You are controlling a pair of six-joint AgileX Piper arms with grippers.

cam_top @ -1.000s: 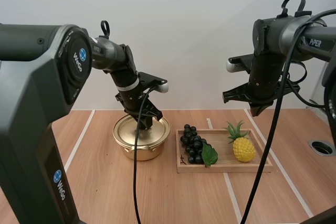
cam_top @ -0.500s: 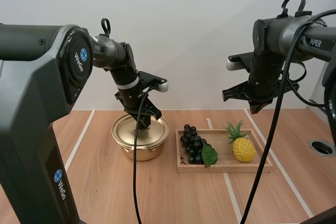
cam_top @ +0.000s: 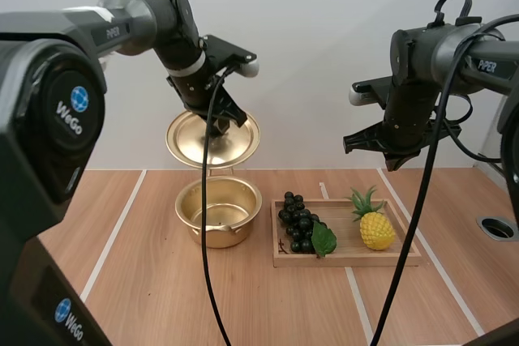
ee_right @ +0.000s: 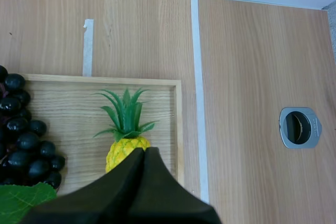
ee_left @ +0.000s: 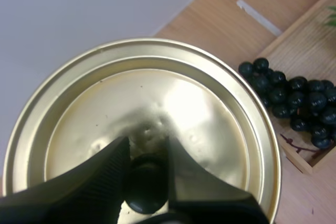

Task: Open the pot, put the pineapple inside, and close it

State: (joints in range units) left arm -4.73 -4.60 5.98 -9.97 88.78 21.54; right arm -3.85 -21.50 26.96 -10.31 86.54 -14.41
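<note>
1. High view: the lid (cam_top: 212, 140) sat on the pot (cam_top: 219, 213) a second ago. Now it hangs well clear of the pot, toward 12 o'clock, carried by my left gripper (cam_top: 220, 126).
   - The pot stands open on the table and looks empty, so I judge the opening step done and the pineapple (cam_top: 376, 227) next.
   - The pineapple is in the wooden tray (cam_top: 347, 258), at the pot's 3 o'clock, with the grapes (cam_top: 298, 223) at its 9 o'clock.
   - Its crown points to about 11 o'clock, so its long axis runs roughly near to far. I cannot tell for certain whether it lies flat or leans.
   - My right gripper (cam_top: 390, 168) hovers high over the tray, about where it was a second ago.

2. Left wrist view: the left gripper (ee_left: 148, 153) is clamped on the lid's black knob (ee_left: 143, 188), one finger on each side.
   - The lid (ee_left: 157, 108) looks roughly level beneath it.
   - The grapes (ee_left: 294, 103) and the tray (ee_left: 310, 45) lie just past its rim.

3. Right wrist view: the right gripper (ee_right: 144, 156) has its fingers pressed together into one wedge and holds nothing. It is poised above the body of the pineapple (ee_right: 121, 148).
   - The crown points at the far rim of the tray (ee_right: 178, 129), and the long axis runs parallel to the white tape line beside the tray.
   - The grapes (ee_right: 21, 140) lie just beside the fruit.
   - In my judgement the fingers must part and close across the fruit's width.
</note>
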